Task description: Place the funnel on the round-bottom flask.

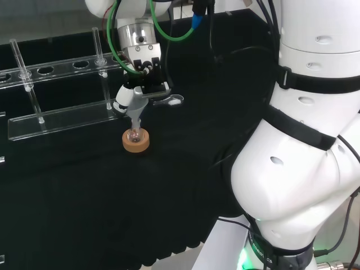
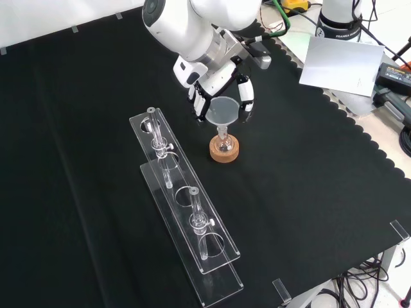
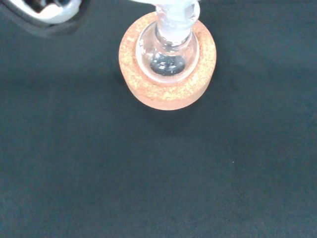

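A small round-bottom flask stands upright in a cork ring near the middle of the cloth. The clear funnel stands upright over it, its stem reaching into the flask's neck. The hand hangs right above, with fingers curled on either side of the funnel's cone. From the wrist, the flask and its cork ring lie close below, with the funnel's stem in the neck.
A long clear rack holding glass tubes lies beside the flask, to its left in both views. A white sheet rests past the cloth's scalloped edge at the front view's upper right. The arm's white links stand at the head view's right.
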Controlling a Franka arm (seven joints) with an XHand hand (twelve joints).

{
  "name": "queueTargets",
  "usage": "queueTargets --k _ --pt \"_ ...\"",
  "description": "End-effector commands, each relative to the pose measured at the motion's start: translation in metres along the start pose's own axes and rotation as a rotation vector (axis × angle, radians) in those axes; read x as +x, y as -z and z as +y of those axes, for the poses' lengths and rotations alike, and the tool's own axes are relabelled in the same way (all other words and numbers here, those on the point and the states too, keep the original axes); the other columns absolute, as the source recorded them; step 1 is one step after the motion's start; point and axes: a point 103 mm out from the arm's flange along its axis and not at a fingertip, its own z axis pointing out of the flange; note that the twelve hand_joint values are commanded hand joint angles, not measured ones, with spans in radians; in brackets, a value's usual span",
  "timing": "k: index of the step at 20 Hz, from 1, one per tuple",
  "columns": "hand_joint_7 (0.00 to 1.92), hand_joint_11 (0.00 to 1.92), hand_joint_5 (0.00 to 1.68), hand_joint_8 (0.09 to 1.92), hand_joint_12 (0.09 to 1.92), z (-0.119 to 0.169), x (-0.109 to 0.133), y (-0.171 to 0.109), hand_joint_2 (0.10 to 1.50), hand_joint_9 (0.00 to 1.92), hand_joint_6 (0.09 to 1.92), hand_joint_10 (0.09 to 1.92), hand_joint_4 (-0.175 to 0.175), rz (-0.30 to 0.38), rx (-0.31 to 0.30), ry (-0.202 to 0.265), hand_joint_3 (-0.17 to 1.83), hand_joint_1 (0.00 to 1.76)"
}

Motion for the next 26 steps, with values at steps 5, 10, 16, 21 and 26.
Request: queueTargets --k 5,10,16,21,26 --pt "0.62 0.52 0.53 0.75 1.36 -0.0005 0.0017 -0.0014 0.72 0.88 0.66 0.51 -0.059 -0.014 0.004 0.039 0.57 0.81" --pt "0.62 0.52 0.53 0.75 1.36 -0.0007 0.0025 -0.0021 0.72 0.88 0.66 0.51 -0.060 -0.020 0.006 0.039 0.57 0.80" --pt "0.60 0.51 0.49 0.75 1.36 -0.0022 0.0013 -0.0026 0.72 0.85 0.64 0.50 -0.060 -0.017 0.012 0.049 0.57 0.80" --pt "0.55 0.48 0.41 0.77 1.37 -0.0044 -0.0013 -0.0036 0.69 0.80 0.54 0.54 -0.066 -0.015 0.018 0.057 0.57 0.77" --pt "0.50 0.47 0.38 0.79 1.38 -0.0072 -0.0054 -0.0052 0.66 0.77 0.47 0.57 -0.071 -0.017 0.019 0.060 0.57 0.75"
